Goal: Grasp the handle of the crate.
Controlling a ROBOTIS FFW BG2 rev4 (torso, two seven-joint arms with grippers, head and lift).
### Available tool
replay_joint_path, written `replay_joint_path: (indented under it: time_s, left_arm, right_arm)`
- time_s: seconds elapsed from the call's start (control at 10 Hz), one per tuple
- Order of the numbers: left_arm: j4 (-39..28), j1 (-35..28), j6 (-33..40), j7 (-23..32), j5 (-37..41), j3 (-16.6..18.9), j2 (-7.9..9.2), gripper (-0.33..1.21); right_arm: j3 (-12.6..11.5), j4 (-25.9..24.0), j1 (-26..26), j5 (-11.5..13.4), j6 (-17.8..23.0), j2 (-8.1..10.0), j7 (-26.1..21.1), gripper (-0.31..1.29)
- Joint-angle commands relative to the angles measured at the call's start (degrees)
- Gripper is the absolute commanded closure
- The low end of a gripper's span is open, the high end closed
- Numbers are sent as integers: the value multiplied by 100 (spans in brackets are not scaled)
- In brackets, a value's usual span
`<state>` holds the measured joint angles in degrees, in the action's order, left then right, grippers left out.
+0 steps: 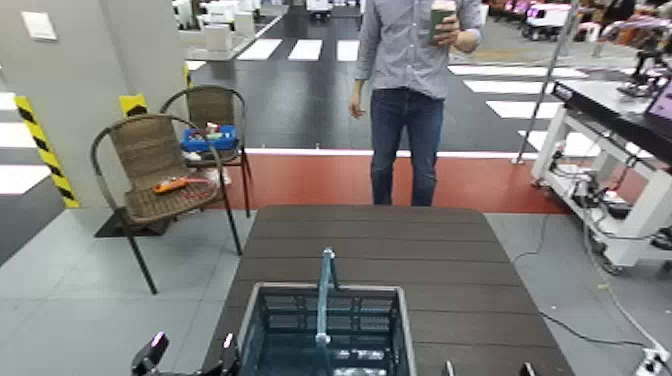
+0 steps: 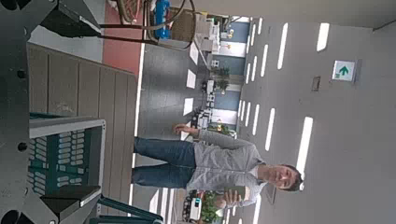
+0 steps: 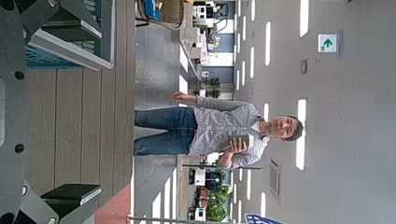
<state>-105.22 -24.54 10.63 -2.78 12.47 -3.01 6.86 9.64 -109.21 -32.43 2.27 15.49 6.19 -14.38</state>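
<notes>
The left hand (image 1: 190,355) hovers just left of the crate (image 1: 326,330), its dark fingers spread apart and holding nothing. The right hand (image 1: 487,370) sits just right of the crate; only its fingertips show, also apart and empty. The handle (image 1: 325,295) stands upright over the crate's middle, between both hands, on the desk (image 1: 400,240). A good grasp likely means lifting one hand above the rim, then closing squarely across the thin bar. The crate's near end is cut off. A person (image 1: 405,90) stands beyond the crate.
</notes>
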Motion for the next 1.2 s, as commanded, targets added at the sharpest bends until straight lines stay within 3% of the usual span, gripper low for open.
replay_joint_path:
  time_s: [0.1, 0.5, 0.7, 0.8, 1.0, 1.2]
  left_arm:
    - [19, 10, 0, -3, 10, 11, -9, 11]
    - [10, 124, -229, -100, 265, 81, -9, 11]
    - [-245, 441, -1362, -495, 915, 336, 0, 11]
    - [-430, 608, -2013, -416, 1363, 380, 97, 11]
    - [-465, 1091, -3340, -434, 2673, 397, 466, 11]
    - [-421, 1627, -4570, -434, 3561, 494, 668, 11]
  right_arm:
    - [20, 22, 18, 1, 7, 14, 5, 15]
    - [38, 40, 44, 1, 7, 14, 5, 15]
    - [47, 49, 53, -16, -2, 14, 5, 15]
    - [38, 58, 61, -34, -2, 14, 5, 15]
    - [55, 84, 97, -51, -11, 14, 14, 15]
    - [82, 119, 132, -78, -2, 31, 14, 15]
